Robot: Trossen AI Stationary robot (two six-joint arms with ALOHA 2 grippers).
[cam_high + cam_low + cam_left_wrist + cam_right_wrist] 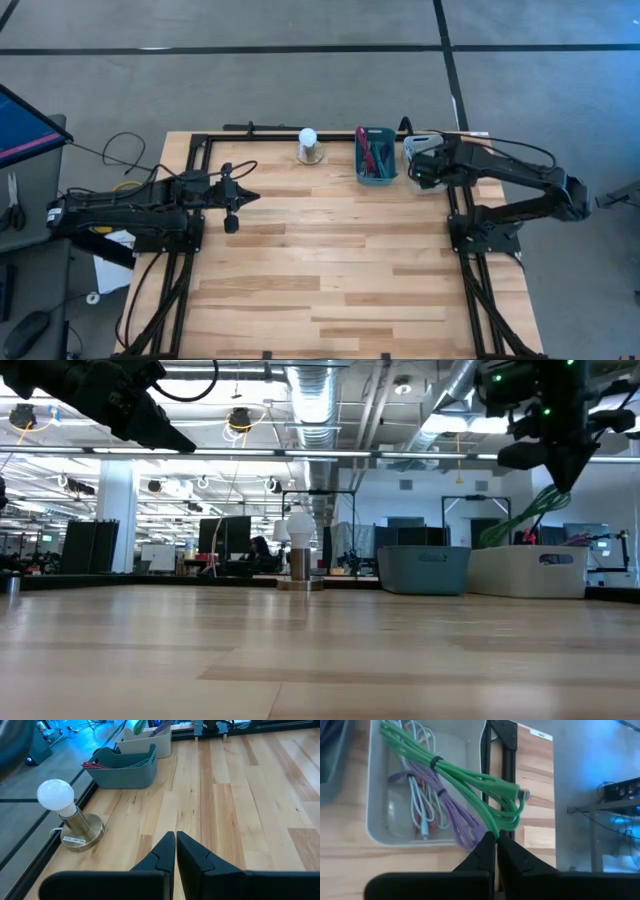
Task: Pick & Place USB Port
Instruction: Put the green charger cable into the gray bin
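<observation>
The green USB cable point(462, 777) is a bundle bound with a black tie, and its metal plug point(523, 794) shows near one looped end. My right gripper point(495, 839) is shut on it above the white bin point(377, 820), which holds purple cables point(455, 815) and white cables point(417, 805). In the low view the green cable point(520, 515) hangs under the right gripper point(562, 472) over the white bin point(530, 572). My left gripper point(176, 840) is shut and empty, in the air over the table's left part point(250, 195). My right gripper pinches the green cable's looped end point(494, 829) between its two fingers, coming from above. The bundle point(520, 515) hangs slanting below the fingers, with its lower end near the white bin's rim. Whether it is clear of the bin I cannot tell.
A teal bin point(377, 155) with cables stands left of the white bin point(422, 148) at the far edge. A lamp with a white bulb point(308, 145) stands farther left on a brass base point(80, 832). The wooden tabletop point(330, 280) stretches toward the near edge.
</observation>
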